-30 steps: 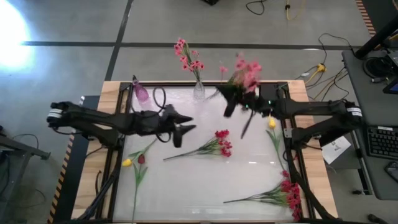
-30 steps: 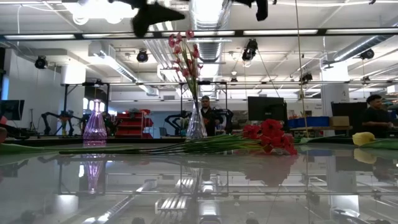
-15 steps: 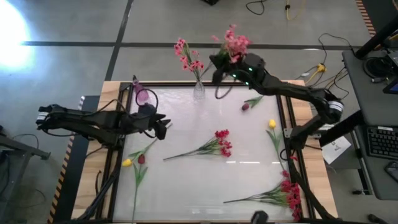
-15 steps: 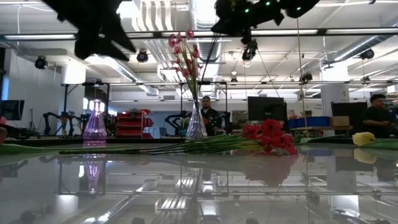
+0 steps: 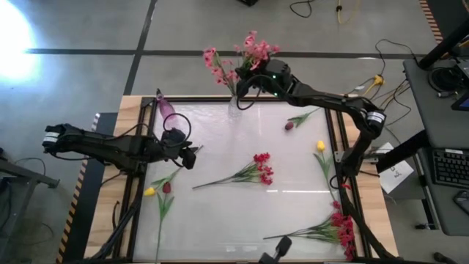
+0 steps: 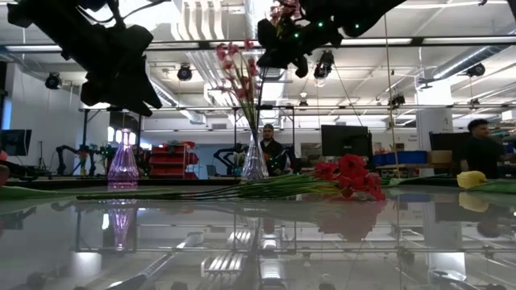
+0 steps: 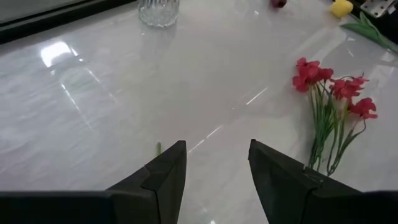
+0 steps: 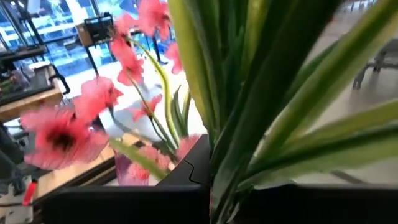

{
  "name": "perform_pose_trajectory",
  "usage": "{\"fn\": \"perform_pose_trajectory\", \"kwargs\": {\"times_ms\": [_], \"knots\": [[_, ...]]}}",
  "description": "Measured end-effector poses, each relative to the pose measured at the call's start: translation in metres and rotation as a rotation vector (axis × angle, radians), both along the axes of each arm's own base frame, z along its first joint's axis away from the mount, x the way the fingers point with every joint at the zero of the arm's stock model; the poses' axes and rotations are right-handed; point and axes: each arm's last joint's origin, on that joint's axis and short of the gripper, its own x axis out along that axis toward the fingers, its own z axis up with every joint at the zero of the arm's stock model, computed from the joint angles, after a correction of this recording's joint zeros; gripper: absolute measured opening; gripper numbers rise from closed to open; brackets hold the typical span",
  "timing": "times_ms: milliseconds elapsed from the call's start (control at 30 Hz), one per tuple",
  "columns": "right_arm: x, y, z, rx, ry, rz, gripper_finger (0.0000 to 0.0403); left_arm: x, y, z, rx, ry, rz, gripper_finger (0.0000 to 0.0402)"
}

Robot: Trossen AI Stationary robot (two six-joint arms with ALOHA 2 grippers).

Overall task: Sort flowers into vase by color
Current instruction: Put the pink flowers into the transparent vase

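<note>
From the high view I see my right gripper (image 5: 253, 73) reached out to the far edge of the table (image 5: 242, 220), clenched on a pink spray (image 5: 253, 50) whose blossoms stand just beside the pink flowers already standing in the clear vase (image 5: 234, 108). My left gripper (image 5: 192, 155) hangs over the left part of the table, near the purple vase (image 5: 166, 110), grasping nothing, its fingers parted. Still lying on the table are a red spray (image 5: 256, 170) near the middle, another red spray (image 5: 338, 229) at the near right corner, a yellow bud (image 5: 320, 146) by the right edge, a dark-red bud (image 5: 290, 125) farther back on the right, and a yellow bud and a dark-red bud side by side (image 5: 157, 190) at the left. In the low view the clear vase (image 6: 254, 165) holds its pink stems upright, the purple vase (image 6: 122, 165) stands left of it, and the red spray (image 6: 348, 176) lies flat across the tabletop with the yellow bud (image 6: 471, 179) to its right; both arms show as dark shapes overhead, and people stand in the room behind. In the left wrist view my left fingers (image 7: 168, 177) stand apart above bare tabletop, with the red spray (image 7: 333, 99) lying off to one side. In the right wrist view thick green stems (image 8: 249, 106) fill the frame, pinched between my right fingers, with pink blossoms (image 8: 81, 118) beyond.
</note>
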Motion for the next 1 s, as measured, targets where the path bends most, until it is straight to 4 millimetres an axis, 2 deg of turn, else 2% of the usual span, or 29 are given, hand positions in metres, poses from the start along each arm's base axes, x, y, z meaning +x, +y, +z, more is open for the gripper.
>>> {"fn": "perform_pose_trajectory", "kwargs": {"times_ms": [267, 500, 700, 833, 1000], "knots": [[0.006, -0.001, -0.014, 0.036, 0.039, 0.019, 0.0012, 0.001, 0.000, 0.008, 0.024, 0.001, -0.024, 0.0162], [0.019, -0.005, -0.040, 0.070, 0.096, 0.027, 0.0012, 0.001, 0.000, 0.024, 0.057, 0.043, -0.055, 0.0162], [0.024, 0.002, -0.043, 0.014, 0.139, 0.079, 0.0017, -0.004, 0.000, 0.026, 0.017, 0.112, -0.078, 0.0162], [0.028, 0.011, -0.047, -0.024, 0.183, 0.150, 0.0055, -0.006, -0.003, 0.016, -0.066, 0.174, -0.156, 0.0164], [0.019, 0.018, -0.040, -0.017, 0.269, 0.172, 0.0139, -0.010, -0.005, 0.002, -0.158, 0.327, -0.151, 0.0181]]}}
